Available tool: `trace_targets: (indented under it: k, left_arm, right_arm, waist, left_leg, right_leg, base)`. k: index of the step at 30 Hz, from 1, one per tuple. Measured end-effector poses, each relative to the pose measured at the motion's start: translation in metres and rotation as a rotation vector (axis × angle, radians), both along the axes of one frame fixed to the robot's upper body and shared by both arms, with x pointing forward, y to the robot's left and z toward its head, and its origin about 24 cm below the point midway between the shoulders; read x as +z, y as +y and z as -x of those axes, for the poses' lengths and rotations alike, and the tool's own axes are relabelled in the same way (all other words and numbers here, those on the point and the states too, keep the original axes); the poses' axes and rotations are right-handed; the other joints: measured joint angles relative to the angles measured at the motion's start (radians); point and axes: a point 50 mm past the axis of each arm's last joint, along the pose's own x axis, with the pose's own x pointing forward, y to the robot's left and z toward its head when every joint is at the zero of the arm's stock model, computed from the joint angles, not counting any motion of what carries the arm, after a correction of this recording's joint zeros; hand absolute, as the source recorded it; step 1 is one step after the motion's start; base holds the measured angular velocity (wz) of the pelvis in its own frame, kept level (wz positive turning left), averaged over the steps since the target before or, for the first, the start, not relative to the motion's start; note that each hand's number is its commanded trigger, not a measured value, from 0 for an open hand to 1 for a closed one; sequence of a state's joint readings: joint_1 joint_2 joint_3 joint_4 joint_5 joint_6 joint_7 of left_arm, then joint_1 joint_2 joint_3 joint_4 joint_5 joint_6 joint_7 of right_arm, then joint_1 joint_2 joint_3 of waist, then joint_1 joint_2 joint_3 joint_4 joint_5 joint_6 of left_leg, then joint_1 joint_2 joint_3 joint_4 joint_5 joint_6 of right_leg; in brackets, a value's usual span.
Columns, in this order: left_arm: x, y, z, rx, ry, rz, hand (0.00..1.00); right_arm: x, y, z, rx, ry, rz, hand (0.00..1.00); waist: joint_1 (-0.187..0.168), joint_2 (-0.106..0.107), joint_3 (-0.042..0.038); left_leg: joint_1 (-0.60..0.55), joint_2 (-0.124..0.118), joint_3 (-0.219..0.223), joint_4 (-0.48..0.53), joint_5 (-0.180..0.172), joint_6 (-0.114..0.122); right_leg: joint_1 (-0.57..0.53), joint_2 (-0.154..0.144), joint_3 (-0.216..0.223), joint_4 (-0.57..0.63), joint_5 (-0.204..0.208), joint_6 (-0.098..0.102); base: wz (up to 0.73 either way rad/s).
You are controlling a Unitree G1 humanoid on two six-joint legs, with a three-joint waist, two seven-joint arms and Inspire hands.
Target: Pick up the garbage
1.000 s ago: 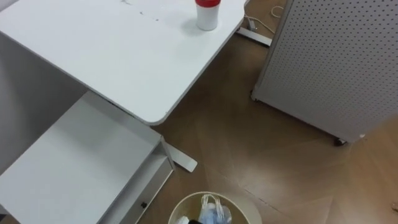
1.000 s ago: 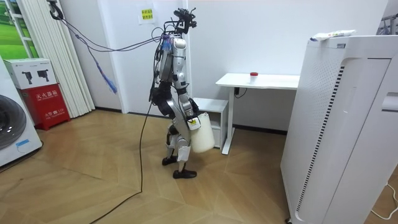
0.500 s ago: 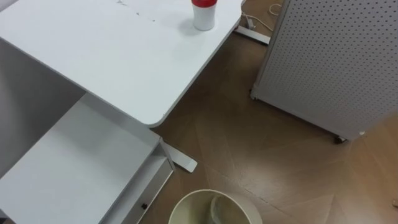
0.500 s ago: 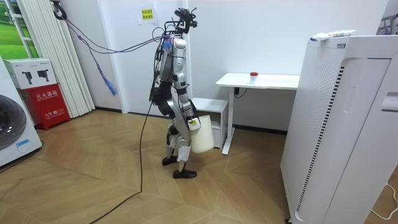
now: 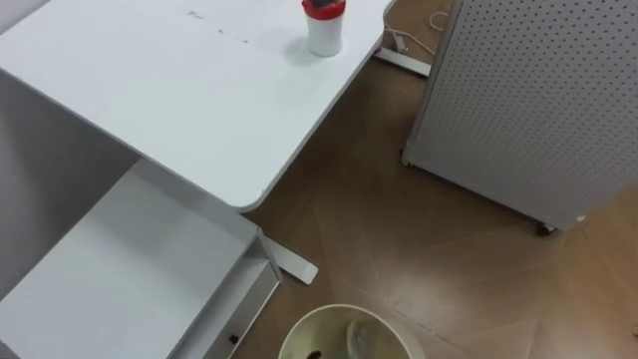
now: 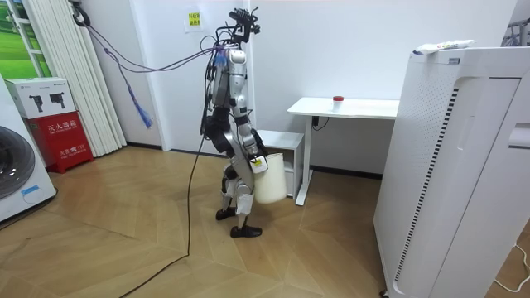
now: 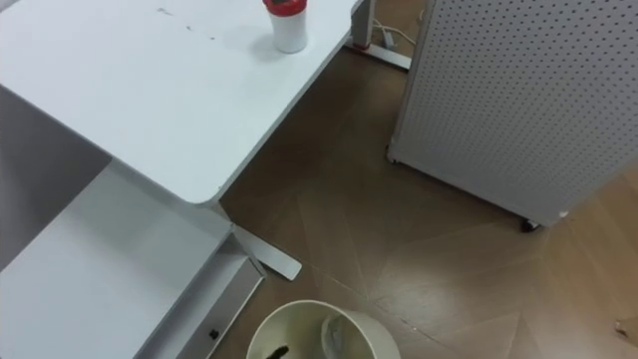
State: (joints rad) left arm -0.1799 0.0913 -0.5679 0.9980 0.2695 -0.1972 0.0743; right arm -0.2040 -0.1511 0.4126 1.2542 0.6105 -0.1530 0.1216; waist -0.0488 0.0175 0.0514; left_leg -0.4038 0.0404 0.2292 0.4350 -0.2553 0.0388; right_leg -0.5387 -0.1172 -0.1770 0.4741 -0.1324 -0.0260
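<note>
Since a second ago the whole view has slid slightly, which is the camera's own shift. The blue-and-white clutter then seen in the bin's mouth is out of sight now.

At the left, a low white shelf (image 5: pixel 110 279) sits under the white rectangular tabletop (image 5: pixel 179 100). Far across the tabletop stands a white cup with a red lid (image 5: pixel 324 25), upright and alone. It is probably the garbage to collect and looks beyond easy reach.

Below, over the brown wooden floor (image 5: pixel 419 239), the round cream plastic bin (image 5: pixel 344 308) hangs close before the robot, mouth up. That seems meant to let a picked item drop straight in.

In the room view the right arm is bent downward, with the right hand (image 6: pixel 257 162) at the bin's rim. It is clasping the rim.

A white perforated panel (image 5: pixel 538 90) stands at the right.
</note>
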Motion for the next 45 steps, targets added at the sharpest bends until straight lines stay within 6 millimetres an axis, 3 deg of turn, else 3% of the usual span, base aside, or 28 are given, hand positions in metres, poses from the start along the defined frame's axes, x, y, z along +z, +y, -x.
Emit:
trace_targets:
  k: [5, 11, 17, 19, 24, 33, 35, 37, 39, 42, 45]
  left_arm:
    - [0.006, 0.004, -0.004, 0.009, -0.038, 0.019, 0.00]
    - [0.033, 0.009, -0.019, 0.032, -0.206, 0.101, 0.00]
    - [0.049, 0.017, -0.019, 0.107, -0.317, 0.139, 0.00]
    - [0.058, 0.019, -0.022, 0.114, -0.368, 0.152, 0.00]
    - [0.075, 0.021, -0.031, 0.118, -0.447, 0.183, 0.00]
    - [0.081, 0.033, -0.031, 0.195, -0.460, 0.210, 0.00]
    - [0.094, 0.035, -0.030, 0.202, -0.511, 0.230, 0.00]
    - [0.126, 0.031, -0.040, 0.203, -0.665, 0.298, 0.00]
    - [0.143, 0.033, -0.043, 0.229, -0.770, 0.352, 0.00]
    - [0.150, 0.040, -0.045, 0.276, -0.823, 0.374, 0.00]
    - [0.150, 0.039, -0.045, 0.283, -0.827, 0.375, 0.00]
  right_arm:
    - [-0.004, -0.010, 0.014, -0.011, 0.029, 0.013, 1.00]
    - [-0.002, -0.024, 0.020, -0.052, 0.005, 0.020, 1.00]
    - [-0.005, -0.031, 0.036, -0.127, 0.008, 0.033, 1.00]
    - [-0.008, -0.031, 0.044, -0.136, 0.024, 0.031, 1.00]
    - [-0.008, -0.032, 0.052, -0.166, 0.017, 0.016, 1.00]
    - [-0.008, -0.035, 0.056, -0.160, 0.022, 0.039, 1.00]
    - [-0.009, -0.034, 0.057, -0.155, 0.025, 0.035, 1.00]
    - [-0.010, -0.034, 0.061, -0.158, 0.040, 0.035, 1.00]
    - [-0.010, -0.035, 0.061, -0.157, 0.039, 0.036, 1.00]
    - [-0.010, -0.035, 0.061, -0.158, 0.037, 0.038, 1.00]
    - [-0.009, -0.036, 0.060, -0.160, 0.035, 0.041, 1.00]
  waist:
    - [-0.002, 0.008, -0.0036]
    - [-0.003, 0.013, -0.0122]
    - [-0.012, 0.002, -0.0268]
    - [-0.017, -0.007, -0.0349]
    - [-0.038, -0.017, -0.0426]
    - [-0.025, -0.021, -0.0405]
    - [-0.023, -0.023, -0.0396]
    - [-0.023, -0.025, -0.0380]
    - [-0.023, -0.024, -0.0364]
    - [-0.027, -0.021, -0.0378]
    - [-0.025, -0.031, -0.0316]
  left_leg:
    - [0.089, 0.000, -0.001, -0.051, 0.002, 0.000]
    - [0.189, -0.007, -0.001, -0.091, 0.002, 0.000]
    - [0.304, -0.022, -0.004, -0.141, 0.003, 0.000]
    - [0.348, -0.024, -0.005, -0.166, 0.003, 0.001]
    - [0.389, -0.024, -0.004, -0.181, 0.003, 0.002]
    - [0.439, -0.015, 0.072, -0.203, 0.002, 0.002]
    - [0.447, -0.007, 0.097, -0.205, 0.000, -0.001]
    - [0.468, 0.004, 0.113, -0.215, -0.004, -0.008]
    - [0.489, 0.012, 0.136, -0.225, -0.008, -0.015]
    - [0.514, 0.020, 0.152, -0.230, -0.014, -0.027]
    - [0.516, 0.025, 0.153, -0.224, -0.013, -0.034]
  right_leg:
    - [0.094, 0.014, -0.004, -0.053, 0.007, 0.011]
    - [0.186, 0.014, -0.012, -0.079, -0.002, 0.028]
    - [0.288, 0.013, -0.012, -0.100, -0.021, 0.044]
    - [0.326, 0.014, -0.010, -0.114, -0.022, 0.047]
    - [0.368, 0.014, -0.013, -0.128, -0.019, 0.051]
    - [0.363, 0.026, -0.017, -0.114, -0.002, 0.037]
    - [0.364, 0.031, -0.028, -0.117, 0.006, 0.030]
    - [0.385, 0.042, -0.035, -0.132, 0.012, 0.025]
    - [0.397, 0.052, -0.035, -0.133, 0.014, 0.020]
    - [0.405, 0.065, -0.031, -0.131, 0.008, 0.010]
    - [0.400, 0.072, -0.031, -0.131, 0.003, 0.003]
  base:
    - [-0.02]
    - [0.00]
    - [0.02]
    - [0.00]
    - [-0.01]
    - [-0.24]
    - [-0.37]
    - [-0.25]
    - [-0.36]
    - [-0.27]
    - [-0.05]
